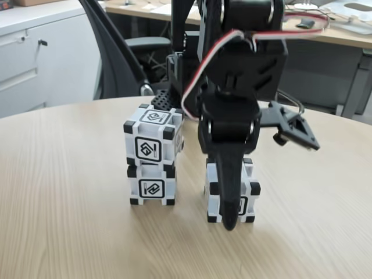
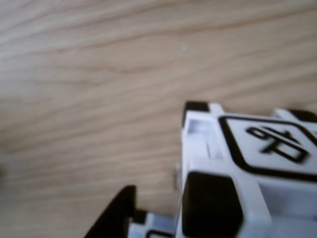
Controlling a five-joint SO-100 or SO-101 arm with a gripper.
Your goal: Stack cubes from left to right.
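Item: gripper (image 1: pixel 231 218), fixed view. Black, pointing straight down, its near finger (image 1: pixel 228 180) running down the front face of the lone cube (image 1: pixel 247 192) almost to the table (image 1: pixel 70 221). The far finger is hidden behind the cube, so jaw width cannot be read directly; the jaws appear to straddle the cube, standing around it without pressing on it yet.

Item: lone cube. Rests on the table directly under the wrist; white-grey with black corners, its front glyph largely covered by the finger.

Item: two-cube stack. Lies at about 9 o'clock from the gripper in the fixed view, near but apart from the lone cube. The upper cube (image 1: pixel 152 139) sits on the lower cube (image 1: pixel 152 186), slightly turned relative to it.

Governing relation: the stack top lies at roughly 10 o'clock and above the lone cube; by judgement, the next move once the jaws have closed calls for a lift clear of that height, then travel toward 9 o'clock.

Item: wrist view. A cube (image 2: pixel 247 163) fills the 4 o'clock quarter, very close and blurred, glyph legible only in part, cut off at the frame edge. A dark fingertip (image 2: pixel 116 215) enters at 6 o'clock, touching or just beside another white edge; contact unclear.

Item: background. Office chair (image 1: pixel 122 52) and cabinets (image 1: pixel 35 58) at 11 o'clock.
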